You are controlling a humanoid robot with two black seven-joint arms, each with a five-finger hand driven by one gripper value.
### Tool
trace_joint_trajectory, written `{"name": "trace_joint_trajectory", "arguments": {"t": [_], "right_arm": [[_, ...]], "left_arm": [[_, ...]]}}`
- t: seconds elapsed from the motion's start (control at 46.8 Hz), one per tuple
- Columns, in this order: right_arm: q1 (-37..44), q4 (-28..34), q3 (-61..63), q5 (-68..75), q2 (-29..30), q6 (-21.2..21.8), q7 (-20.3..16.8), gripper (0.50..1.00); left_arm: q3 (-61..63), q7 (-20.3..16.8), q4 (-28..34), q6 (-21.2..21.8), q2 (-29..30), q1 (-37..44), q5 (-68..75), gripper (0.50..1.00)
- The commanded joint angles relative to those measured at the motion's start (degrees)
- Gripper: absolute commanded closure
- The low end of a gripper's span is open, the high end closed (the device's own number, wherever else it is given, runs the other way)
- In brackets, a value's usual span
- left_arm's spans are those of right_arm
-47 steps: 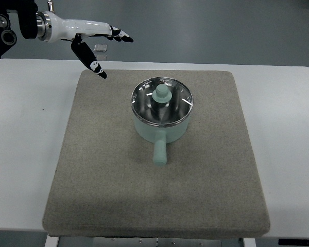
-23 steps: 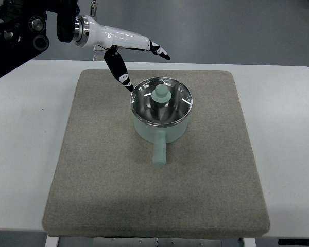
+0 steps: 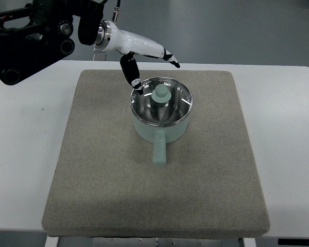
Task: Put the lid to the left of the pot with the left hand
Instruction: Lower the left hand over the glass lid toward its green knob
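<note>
Still lid point(image 3: 161, 101) on pot point(image 3: 160, 127); left hand point(image 3: 142, 56) spread above.

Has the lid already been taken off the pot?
No, the lid sits on the pot, and the open left hand holds nothing.

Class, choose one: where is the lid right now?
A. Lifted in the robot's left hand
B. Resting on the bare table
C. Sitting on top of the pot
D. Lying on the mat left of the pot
C: the lid covers the pot, while the open left hand holds nothing.
</note>
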Motion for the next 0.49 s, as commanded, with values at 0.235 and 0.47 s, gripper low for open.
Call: {"name": "trace_joint_trajectory", "arguments": {"t": [0.235,0.47], "right_arm": [[-0.01,0.0,-0.02,0.0,0.0,0.0,-0.03,0.579],[-0.01,0.0,-0.02,0.0,0.0,0.0,0.06,0.579]], "left_arm": [[0.06,-0.01,1.21,-0.01,-3.75,0.46,6.55,0.516],[0.06,-0.01,3.06,-0.01,-5.95,0.46,8.66,0.521]]}}
